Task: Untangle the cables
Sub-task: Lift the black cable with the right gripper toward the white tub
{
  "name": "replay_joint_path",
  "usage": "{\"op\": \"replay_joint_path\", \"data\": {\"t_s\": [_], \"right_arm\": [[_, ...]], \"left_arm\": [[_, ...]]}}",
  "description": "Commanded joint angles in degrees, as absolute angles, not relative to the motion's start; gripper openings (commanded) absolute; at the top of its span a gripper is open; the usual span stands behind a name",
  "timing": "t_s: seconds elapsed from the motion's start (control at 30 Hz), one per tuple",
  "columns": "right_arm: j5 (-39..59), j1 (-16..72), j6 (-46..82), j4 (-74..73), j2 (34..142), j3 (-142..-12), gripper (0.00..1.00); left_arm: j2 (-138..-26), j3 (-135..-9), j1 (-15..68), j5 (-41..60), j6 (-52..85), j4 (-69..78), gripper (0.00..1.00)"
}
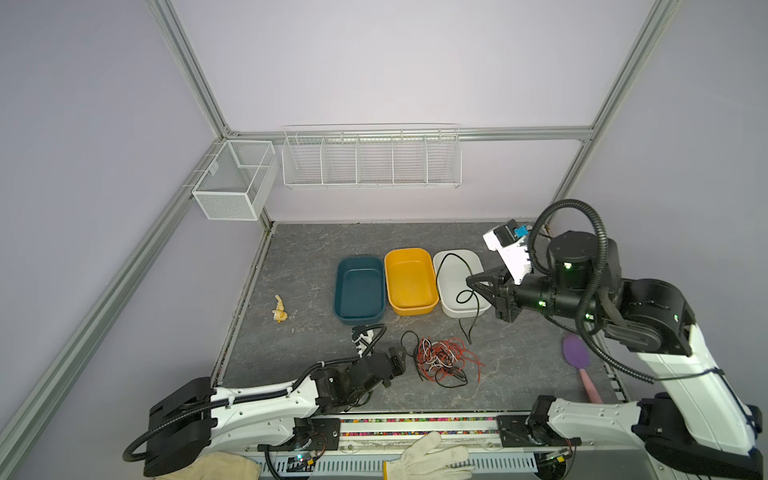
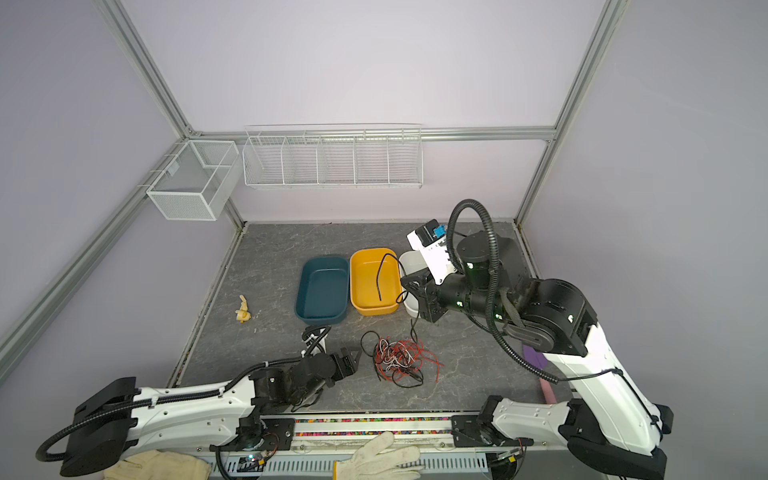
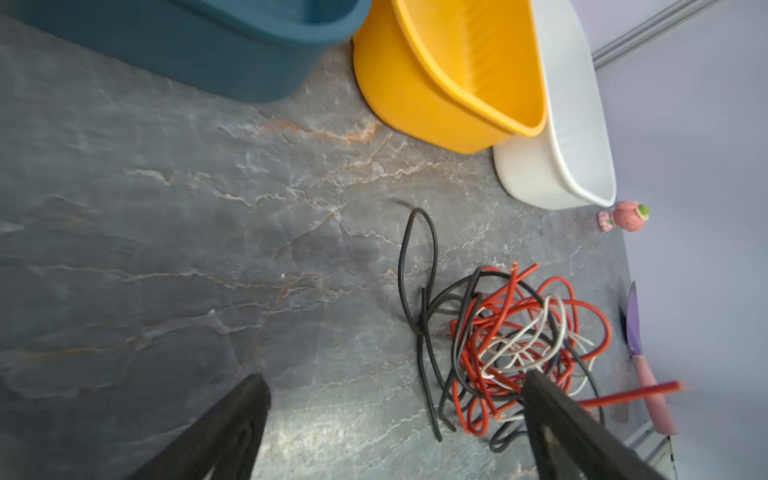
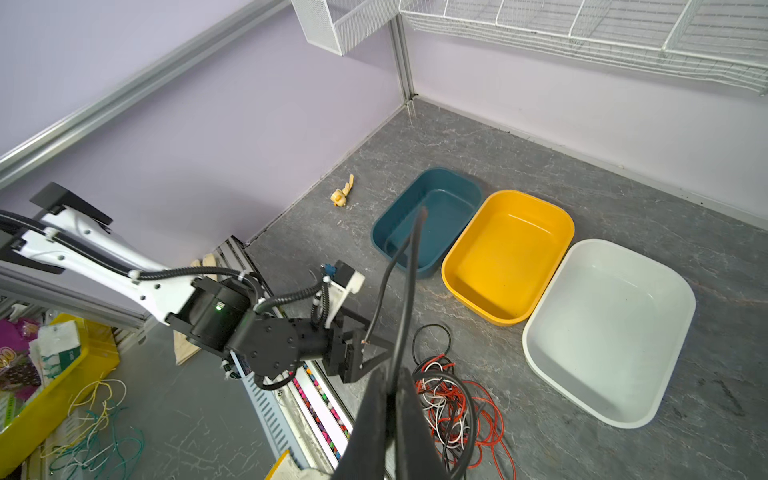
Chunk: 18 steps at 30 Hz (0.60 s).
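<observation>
- Progress is judged early: one cable is lifted, and the bulk is knotted together.
- The cables [image 1: 442, 359] are found in a loose heap of red-orange, black and white strands on the table [image 1: 311, 266]. The heap lies in front of the yellow tub [image 1: 409, 282] and the white tub [image 1: 457, 252], touching neither.
- A single black cable [image 4: 408, 291] is held aloft near the white tub by the right jaws, which are shut tight on it partway along its length. One bare-tipped end is seen hanging free in the right wrist view.
- Whether that black cable is wholly free of the heap cannot be told; its lower part hangs close to the heap.
- The left jaws are spread wide and nothing is gripped. They are placed low at the heap's left side. In the left wrist view one jaw overlaps the heap's edge, but contact cannot be confirmed.
- The blue tub [image 1: 359, 286], yellow tub and white tub are seen empty; no cable is laid inside any.
- Outstanding, by judgement: the held cable is to be drawn away and set down apart. The red-orange, white and other black strands are then to be separated one at a time.
</observation>
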<state>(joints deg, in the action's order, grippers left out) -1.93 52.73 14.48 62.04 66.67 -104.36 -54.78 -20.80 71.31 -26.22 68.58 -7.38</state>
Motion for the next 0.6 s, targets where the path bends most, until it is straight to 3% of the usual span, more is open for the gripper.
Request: {"op": "replay_joint_path", "data": {"t_s": [0.0,0.23,0.37,0.57], "right_arm": [[-2.25,51.79,12.31,59.16,67.4,-102.85,0.07],[1.05,49.98,12.86,55.97,68.86,-101.02,0.07],[3.3,49.23,13.37,52.52,69.82,-99.68,0.07],[0.21,45.6,13.78,49.95,69.79,-96.95,0.07]], "left_arm": [[-47.88,-23.67,71.39,-32.94,65.15,-19.75,0.99],[-33.93,-33.52,68.99,-38.84,53.51,-38.33,0.99],[-32.88,-41.77,68.65,-47.93,46.99,-46.12,0.99],[-37.34,-48.81,66.6,-48.85,27.82,-43.61,0.99]]}}
